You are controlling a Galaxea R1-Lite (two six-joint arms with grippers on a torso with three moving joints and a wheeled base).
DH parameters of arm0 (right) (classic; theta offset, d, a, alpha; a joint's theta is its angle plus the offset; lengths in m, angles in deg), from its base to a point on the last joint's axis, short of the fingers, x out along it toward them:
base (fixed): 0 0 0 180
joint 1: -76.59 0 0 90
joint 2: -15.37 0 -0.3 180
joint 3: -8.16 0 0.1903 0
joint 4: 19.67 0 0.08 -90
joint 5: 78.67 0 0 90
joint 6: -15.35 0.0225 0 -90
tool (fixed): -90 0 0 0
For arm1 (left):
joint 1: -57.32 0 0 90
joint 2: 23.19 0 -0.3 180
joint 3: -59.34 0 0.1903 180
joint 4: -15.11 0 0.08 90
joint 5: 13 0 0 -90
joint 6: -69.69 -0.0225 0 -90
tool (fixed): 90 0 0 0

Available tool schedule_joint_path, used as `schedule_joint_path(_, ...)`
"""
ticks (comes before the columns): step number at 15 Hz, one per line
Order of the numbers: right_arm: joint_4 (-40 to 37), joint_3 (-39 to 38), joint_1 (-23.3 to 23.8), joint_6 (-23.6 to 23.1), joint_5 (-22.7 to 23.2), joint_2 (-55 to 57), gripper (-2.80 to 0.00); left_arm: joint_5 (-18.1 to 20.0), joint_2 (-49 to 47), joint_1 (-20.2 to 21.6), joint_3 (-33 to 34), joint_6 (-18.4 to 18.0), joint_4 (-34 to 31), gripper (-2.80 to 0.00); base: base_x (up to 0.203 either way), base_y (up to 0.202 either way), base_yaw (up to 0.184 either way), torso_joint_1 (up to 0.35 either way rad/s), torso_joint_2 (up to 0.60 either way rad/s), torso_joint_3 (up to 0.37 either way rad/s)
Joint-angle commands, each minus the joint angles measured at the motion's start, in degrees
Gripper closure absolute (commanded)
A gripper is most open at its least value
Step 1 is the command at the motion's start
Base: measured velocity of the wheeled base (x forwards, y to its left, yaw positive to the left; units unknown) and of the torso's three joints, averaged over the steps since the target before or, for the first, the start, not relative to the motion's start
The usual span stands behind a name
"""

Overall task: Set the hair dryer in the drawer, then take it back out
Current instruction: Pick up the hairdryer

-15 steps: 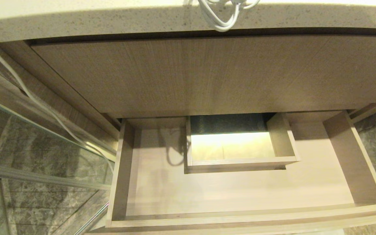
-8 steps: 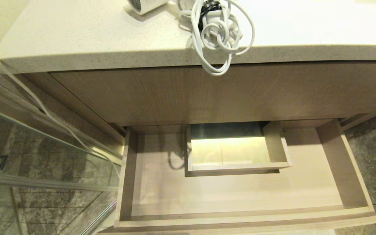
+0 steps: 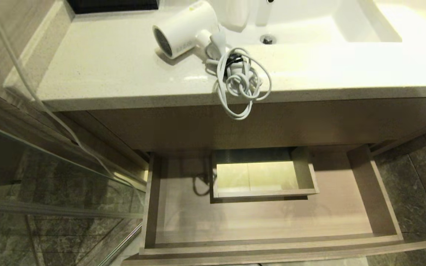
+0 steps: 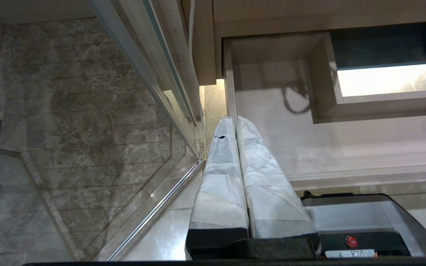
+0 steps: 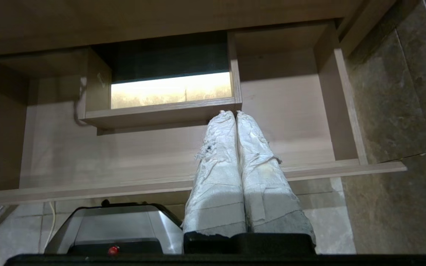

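The hair dryer (image 3: 183,31) lies on the countertop (image 3: 105,70) near its front edge, cord spilling over, handy above the drawer (image 3: 272,221), which stands pulled wide and bare. Left gripper (image 4: 235,122) and right gripper (image 5: 234,115) hang parked before the drawer's front edge, jaws pressed shut, nothing held — pickup not yet begun.

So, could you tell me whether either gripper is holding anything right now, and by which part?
Nothing is held. The left gripper and right gripper are both shut on nothing, in front of the open drawer; the hair dryer lies on the countertop.
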Motion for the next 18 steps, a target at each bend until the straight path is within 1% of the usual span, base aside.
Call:
schedule_joint_path(1,0.0,0.05,0.0,0.06,-0.02,0.07,0.0,-0.07,0.02,0.0,0.0,0.02,-0.03,0.0,0.0,0.0,0.0,0.257,-0.52,-0.252)
schedule_joint_path(7,-0.1,-0.02,0.0,0.15,-0.02,-0.01,0.0,-0.02,0.02,0.0,0.02,0.02,-0.03,0.0,0.0,0.0,0.0,0.199,-0.38,-0.188)
schedule_joint_path(12,-0.06,0.01,0.0,0.0,0.01,-0.01,0.0,0.05,0.02,0.0,-0.01,-0.36,0.17,0.0,0.0,0.0,0.0,0.013,-0.03,-0.012)
schedule_joint_path(14,-0.15,-0.02,0.0,0.22,-0.02,-0.01,0.0,0.02,0.02,0.0,0.02,0.79,0.24,0.0,0.0,0.0,0.0,0.0,0.0,0.0)
schedule_joint_path(18,-0.15,0.0,0.0,0.15,-0.02,-0.01,0.0,0.02,0.02,0.0,0.02,0.81,0.24,0.0,0.0,0.0,0.0,0.0,0.0,0.0)
